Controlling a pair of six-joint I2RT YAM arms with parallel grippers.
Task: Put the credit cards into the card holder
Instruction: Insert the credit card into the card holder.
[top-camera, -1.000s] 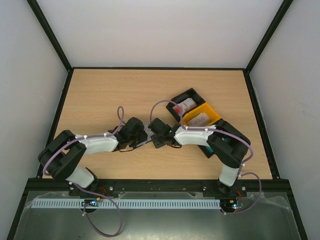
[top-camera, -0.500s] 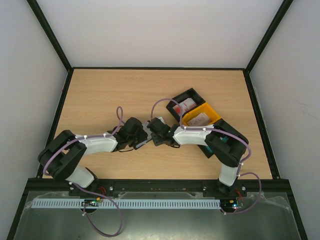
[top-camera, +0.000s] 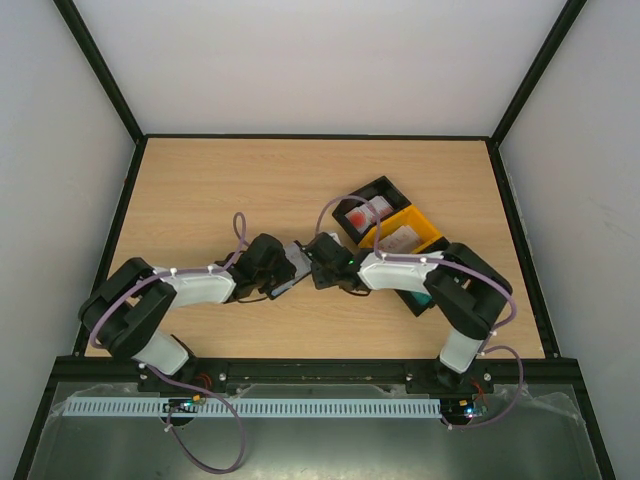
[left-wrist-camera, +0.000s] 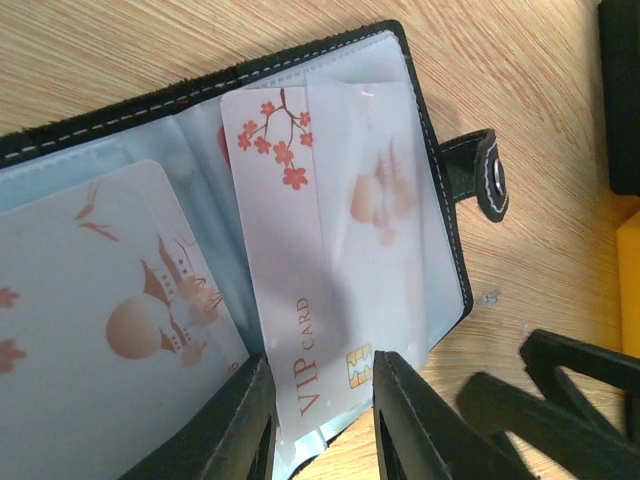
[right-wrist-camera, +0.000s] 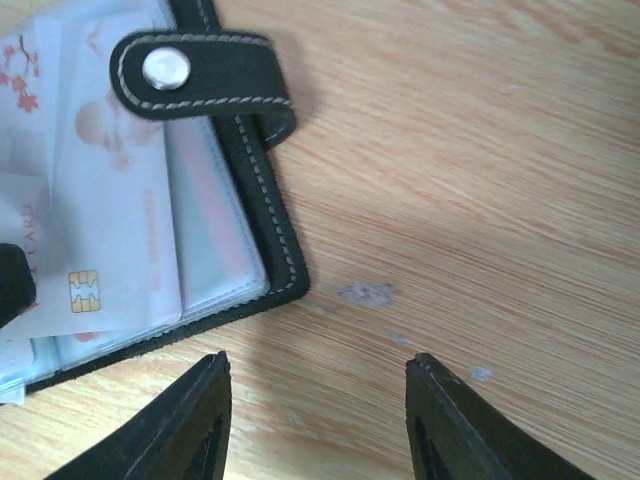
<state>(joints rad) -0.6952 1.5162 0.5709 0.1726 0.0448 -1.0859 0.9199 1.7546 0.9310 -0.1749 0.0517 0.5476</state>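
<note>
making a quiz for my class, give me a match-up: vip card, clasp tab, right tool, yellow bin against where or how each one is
Things:
1 VIP card
2 clasp tab
3 right tool
4 yellow bin

Place or state:
a open over the table
b right beside the black bin
c sticking out past the card holder edge
d under the left tool

Pairs: 1-d, 2-c, 3-a, 4-b

light: bright, even | shadows: soft, short | focus: wrist views sharp mid-frame, softer at near edge
</note>
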